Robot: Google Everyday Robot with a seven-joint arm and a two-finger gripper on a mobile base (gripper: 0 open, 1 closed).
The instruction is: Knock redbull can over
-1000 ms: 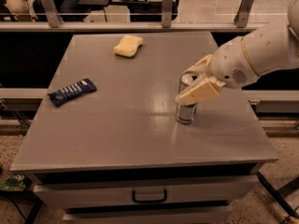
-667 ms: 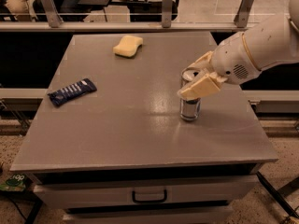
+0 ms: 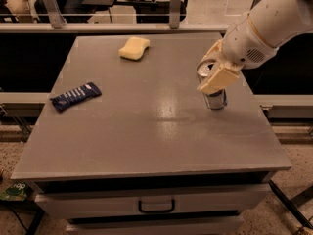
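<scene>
The redbull can (image 3: pixel 215 100) is held tilted over the grey table (image 3: pixel 146 131), right of the middle. Its shiny top shows between my fingers. My gripper (image 3: pixel 209 75) comes in from the upper right on the white arm and is closed around the can's upper part. One cream finger (image 3: pixel 218 78) lies across the can's front and the other sits behind its top. Only the can's silver lower part shows below the finger.
A yellow sponge (image 3: pixel 134 48) lies at the back of the table. A flat dark-blue snack wrapper (image 3: pixel 76 96) lies at the left. The table's right edge is close to the can. A railing and seated people are behind the table.
The gripper and the can have moved together to the right and towards the back of the table. The can is now tilted. Sponge and wrapper have not moved.
</scene>
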